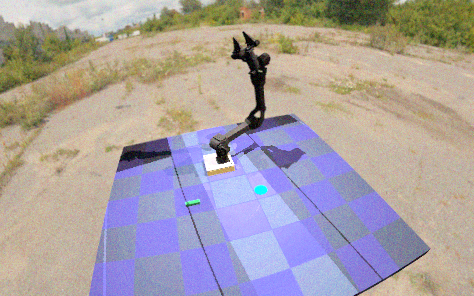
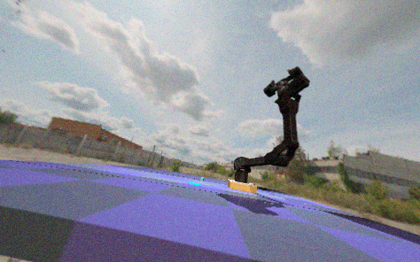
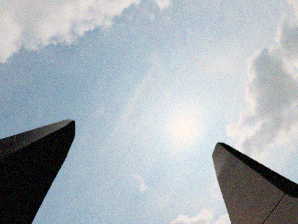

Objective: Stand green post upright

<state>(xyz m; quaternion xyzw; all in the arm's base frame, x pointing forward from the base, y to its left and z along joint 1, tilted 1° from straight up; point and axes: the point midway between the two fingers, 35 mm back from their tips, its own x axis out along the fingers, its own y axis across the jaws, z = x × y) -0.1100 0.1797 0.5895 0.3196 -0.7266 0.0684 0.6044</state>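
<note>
The green post (image 1: 192, 202) lies flat on the checkered purple-grey floor, left of the arm's base; in the exterior view it shows as a tiny green spot (image 2: 202, 179). The cyan circle (image 1: 260, 190) (image 2: 194, 183) is a flat disc on the floor, to the right of the post and apart from it. My gripper (image 1: 243, 44) (image 2: 271, 88) (image 3: 147, 139) is raised high above the base, pointing up at the sky, far from both. It is open, with only sky between the two dark fingers in the wrist view.
The arm stands on a tan and white base block (image 1: 219, 165) (image 2: 242, 186) at the back middle of the checkered floor (image 1: 274, 250). Rough ground with grass surrounds the floor's edges.
</note>
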